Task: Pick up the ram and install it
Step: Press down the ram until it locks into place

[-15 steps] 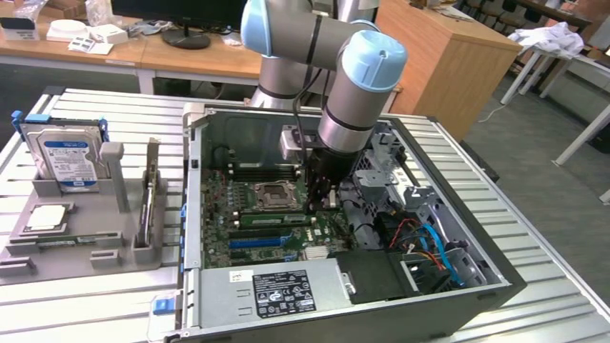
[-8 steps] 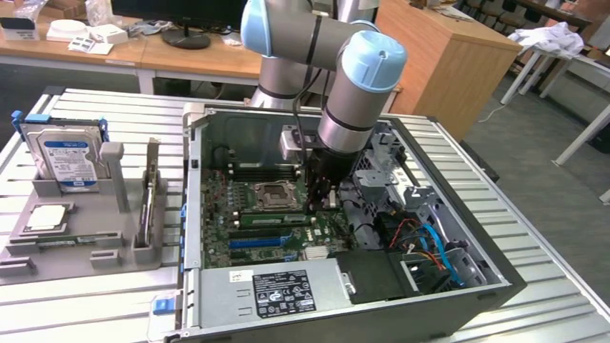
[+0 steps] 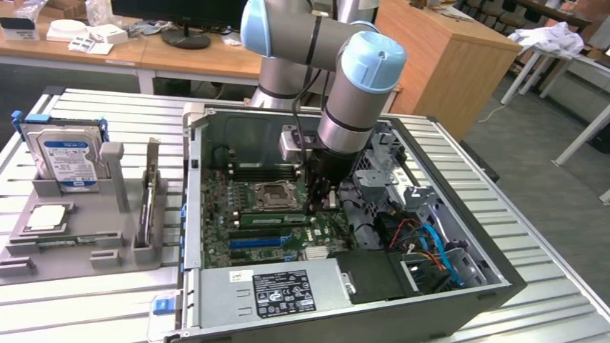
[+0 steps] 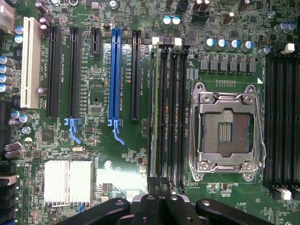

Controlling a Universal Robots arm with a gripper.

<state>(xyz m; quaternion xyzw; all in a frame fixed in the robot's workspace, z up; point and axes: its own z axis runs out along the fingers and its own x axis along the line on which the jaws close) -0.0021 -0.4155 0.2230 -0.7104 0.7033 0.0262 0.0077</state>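
The ram is a thin green stick standing on edge in the memory slot farthest from the CPU socket, inside the open computer case. In the wrist view the ram shows as a narrow green edge beside three empty black slots. My gripper reaches down into the case over one end of that slot. Its black fingers are pressed together, shut, just above the end of the ram, and nothing shows between them. Whether they touch the stick I cannot tell.
A grey holder at the exterior view's left carries a blue-labelled hard drive, a small square silver chip and a thin upright strip. Case walls, a drive cage with cables and the power supply surround the motherboard.
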